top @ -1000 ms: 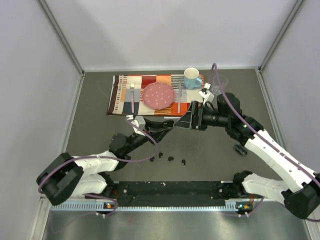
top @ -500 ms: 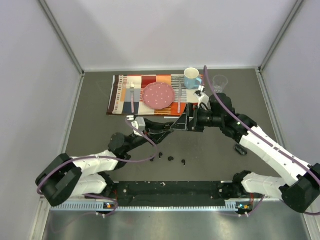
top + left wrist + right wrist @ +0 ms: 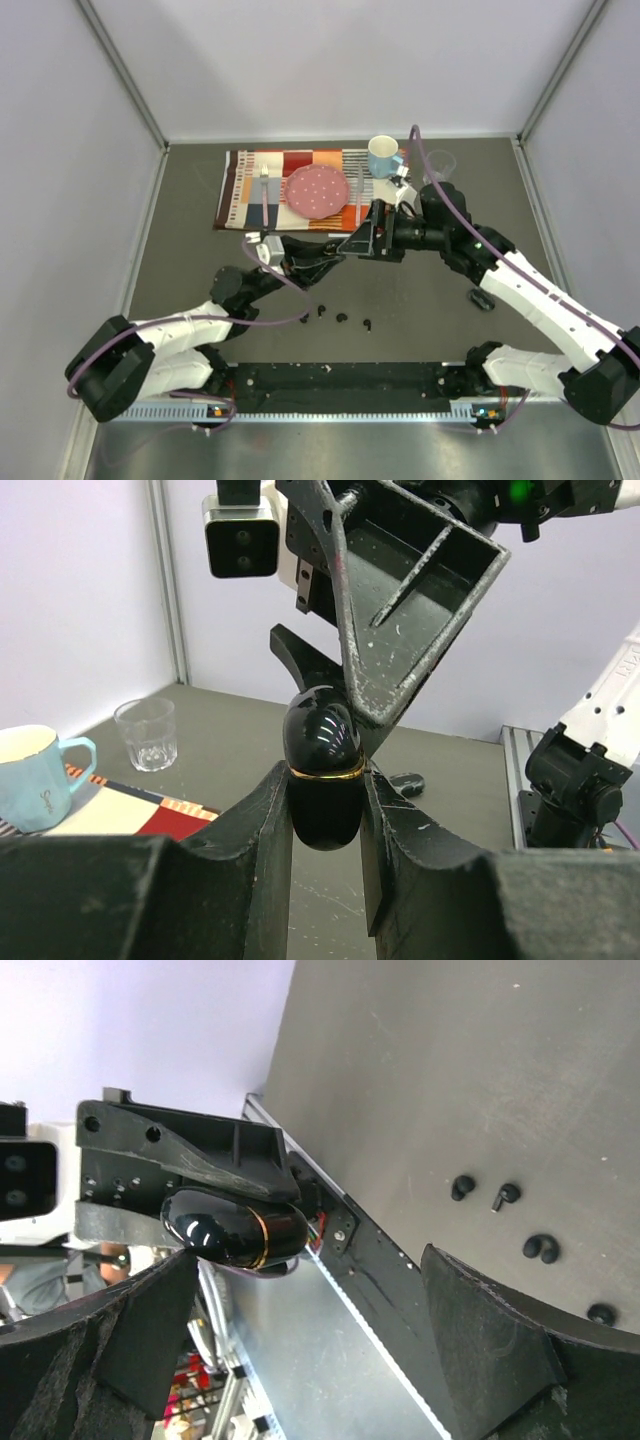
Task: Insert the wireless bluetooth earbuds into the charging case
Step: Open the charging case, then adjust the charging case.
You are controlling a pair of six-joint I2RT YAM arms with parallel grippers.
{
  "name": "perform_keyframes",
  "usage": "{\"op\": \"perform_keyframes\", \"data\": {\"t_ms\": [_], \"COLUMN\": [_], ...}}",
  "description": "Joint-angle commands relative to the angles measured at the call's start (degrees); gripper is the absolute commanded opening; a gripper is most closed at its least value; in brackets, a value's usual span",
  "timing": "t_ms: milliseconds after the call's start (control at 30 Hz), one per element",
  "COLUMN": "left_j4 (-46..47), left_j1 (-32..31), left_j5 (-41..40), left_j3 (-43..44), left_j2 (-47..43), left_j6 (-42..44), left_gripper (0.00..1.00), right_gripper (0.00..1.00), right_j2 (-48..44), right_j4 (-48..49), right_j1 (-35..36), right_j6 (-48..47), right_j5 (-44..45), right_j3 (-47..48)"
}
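The left gripper [image 3: 327, 780] is clamped on the black oval charging case [image 3: 320, 735] and holds it raised above the bench [image 3: 420, 300], in the middle of the scene. The right gripper [image 3: 308, 1290] has its jaws wide apart, and one finger is just beside the top of the case. The four small black earbuds [image 3: 540, 1248] lie loose on the bench nearer to the arm bases, well apart from the case.

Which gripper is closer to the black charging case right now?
Left. The left gripper is shut on the charging case, pinching one end. The right gripper is open, its fingers spread either side of the case without gripping it.
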Motion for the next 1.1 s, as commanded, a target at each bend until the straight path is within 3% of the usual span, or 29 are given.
{"op": "perform_keyframes", "data": {"t_ms": [0,200,600,833,1067], "left_j4": [7.9,6.1,3.3,2.5,1.8], "left_j1": [-0.8,-0.8,-0.8,-0.7,-0.8], "left_j5": [5.7,5.1,-0.7,0.2,1.2], "left_j3": [2.2,1.8,1.3,2.8,4.0], "left_j2": [-2.9,-4.0,-5.9,-5.5,-4.8], "left_j6": [1.9,3.5,7.7,8.0,7.9], "left_gripper": [0.00,0.00,0.00,0.00,0.00], "right_gripper": [0.93,0.95,0.96,0.82,0.75], "right_j2": [1.0,0.0,-8.6,-8.3,-4.2], "right_j4": [7.6,17.0,21.9,27.9,30.6], "right_j1": [-0.8,-2.8,-4.1,-4.1,-2.1], "right_j6": [4.6,10.4,15.9,20.3,21.3], "right_j5": [1.3,-5.5,-10.2,-12.0,-13.6], "right_j3": [1.4,-1.7,-7.9,-11.2,-10.1]}}
